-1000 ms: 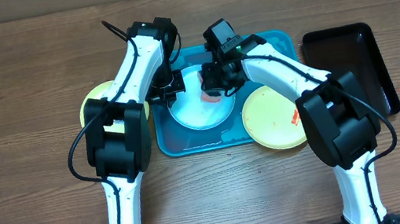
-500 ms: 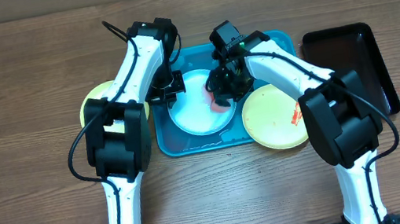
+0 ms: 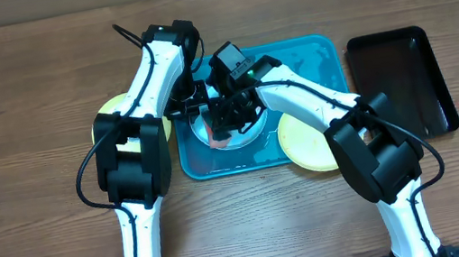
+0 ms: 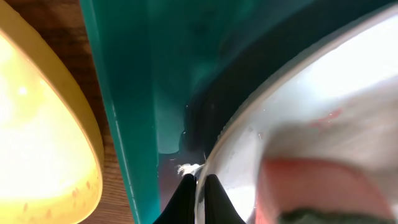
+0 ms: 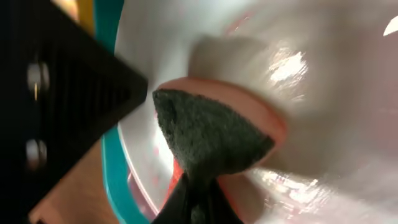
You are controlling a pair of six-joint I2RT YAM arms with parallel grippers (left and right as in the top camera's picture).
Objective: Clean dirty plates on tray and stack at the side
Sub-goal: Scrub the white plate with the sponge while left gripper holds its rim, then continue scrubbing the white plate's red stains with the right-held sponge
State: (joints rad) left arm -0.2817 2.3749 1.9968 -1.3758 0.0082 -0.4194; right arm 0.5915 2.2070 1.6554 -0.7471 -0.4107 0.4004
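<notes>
One light-blue round plastic plate (image 5: 348, 124), rim pinched by left fingers (image 4: 185, 199); two yellow plates (image 3: 109, 114) (image 3: 300, 141), one beside teal tray (image 3: 311, 62), one over its near edge; right fingers (image 5: 186, 208) grip one sponge (image 5: 211, 137).

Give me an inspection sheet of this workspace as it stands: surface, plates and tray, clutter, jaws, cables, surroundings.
Surface: brown wooden table.
Job's things: teal tray holds the light blue plate, which shows a faint red smear. The right yellow plate overlaps the tray's near edge. The left yellow plate lies on the table left of the tray, partly under the left arm.
Clutter: black tray on the table to the right of the teal tray.
Grippers: left jaws shut on the light blue plate's rim; right jaws shut on a sponge pressed to that plate.
Cables: black cable loops beside the left arm.
Surroundings: pale strip beyond the far table edge; nothing else seen.
</notes>
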